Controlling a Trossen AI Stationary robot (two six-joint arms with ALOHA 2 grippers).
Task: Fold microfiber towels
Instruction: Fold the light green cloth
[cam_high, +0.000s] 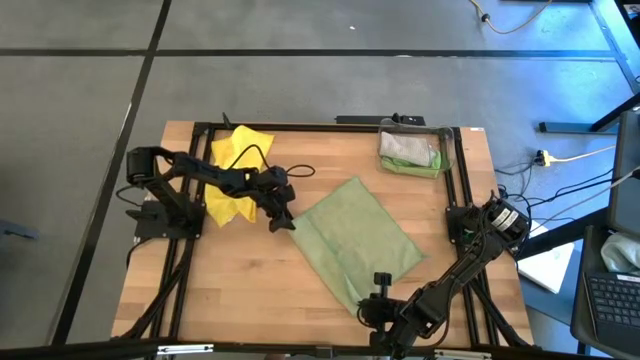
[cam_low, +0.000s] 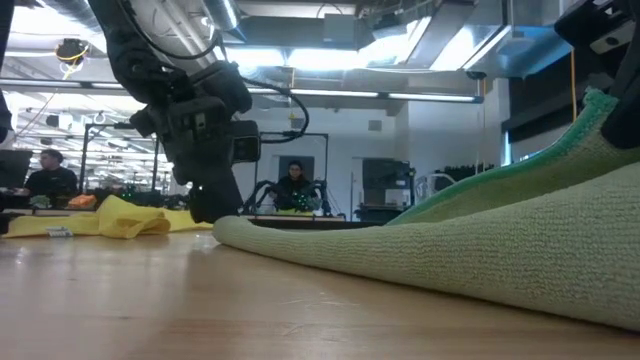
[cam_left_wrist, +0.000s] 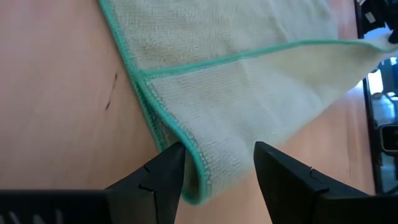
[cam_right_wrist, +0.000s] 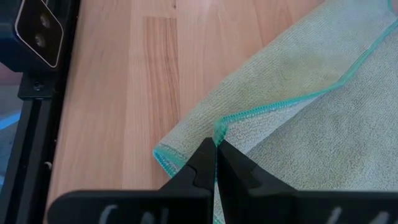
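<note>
A pale olive-green towel (cam_high: 352, 240) with a teal hem lies folded double in the middle of the table. My left gripper (cam_left_wrist: 217, 152) is open at the towel's left corner (cam_left_wrist: 200, 180), one finger on either side of it, low over the wood. At the towel's near corner my right gripper (cam_right_wrist: 216, 144) is shut on the hem. A bright yellow towel (cam_high: 235, 175) lies crumpled at the back left, behind my left arm. My left gripper stands with its fingers on either side of the folded corner (cam_left_wrist: 200, 180); whether they touch it, I cannot tell. My right gripper pinches the teal hem of the upper layer (cam_right_wrist: 219, 132) between its two fingertips, slanting down from the right. That edge is raised off the table (cam_low: 598, 105); the lower layer's corner (cam_right_wrist: 165, 158) lies on the wood.
A clear bin (cam_high: 410, 150) with folded cloths stands at the back right. Black frame rails (cam_high: 458, 180) run along the table's sides. Bare wood lies at the near left (cam_high: 230, 290). People sit at desks in the room beyond the table.
</note>
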